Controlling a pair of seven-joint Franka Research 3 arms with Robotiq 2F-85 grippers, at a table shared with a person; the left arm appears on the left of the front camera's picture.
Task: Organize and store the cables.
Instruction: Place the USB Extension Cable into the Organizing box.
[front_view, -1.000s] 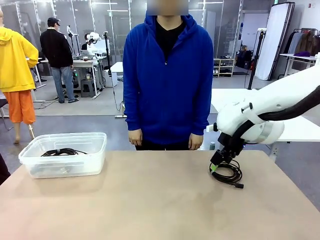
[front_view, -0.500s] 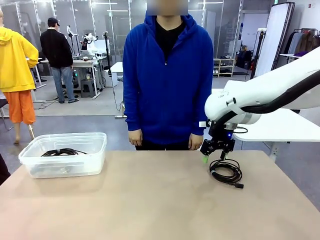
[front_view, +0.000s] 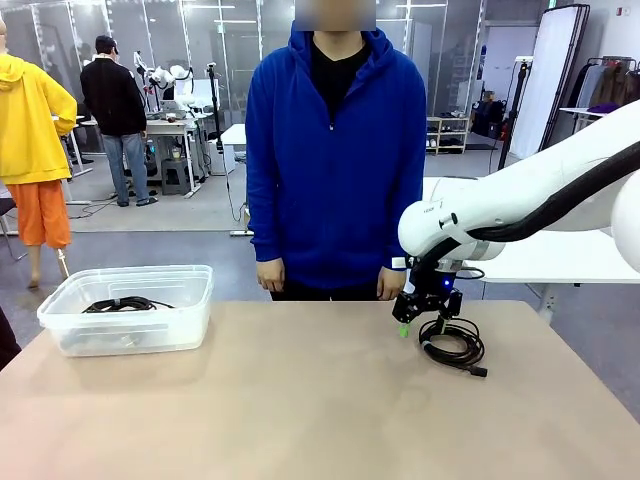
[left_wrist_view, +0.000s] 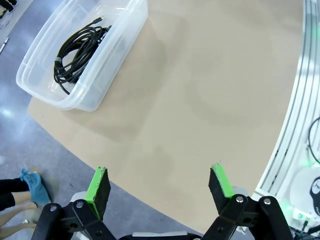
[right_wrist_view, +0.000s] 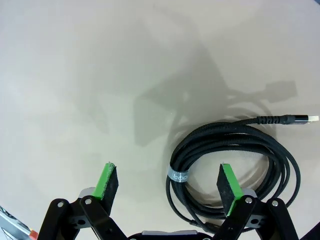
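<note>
One cable (front_view: 455, 345), a black coil with a plug end, lies on the table at the far right. In the right wrist view this coil (right_wrist_view: 200, 136) has a grey tie (right_wrist_view: 178, 176) and sits under my right-hand finger. My right gripper (front_view: 418, 322) (right_wrist_view: 168, 185) hovers open just left of the coil and holds nothing. A second cable (front_view: 125, 303) (left_wrist_view: 80, 50) lies coiled in the clear bin (front_view: 195, 300) (left_wrist_view: 127, 37) at the far left. My left gripper (left_wrist_view: 160, 186) hangs open and empty high above the table's near left part.
A person in a blue hoodie (front_view: 335, 160) stands at the far edge, hands (front_view: 270, 275) down at their sides. The tan table (front_view: 300, 400) is bare between the bin and the coil. In the left wrist view the table's edge (left_wrist_view: 65, 145) and the floor beyond it show.
My right gripper has come down and shifted left, with the wrist turning. It stays open. The coil has not moved.
</note>
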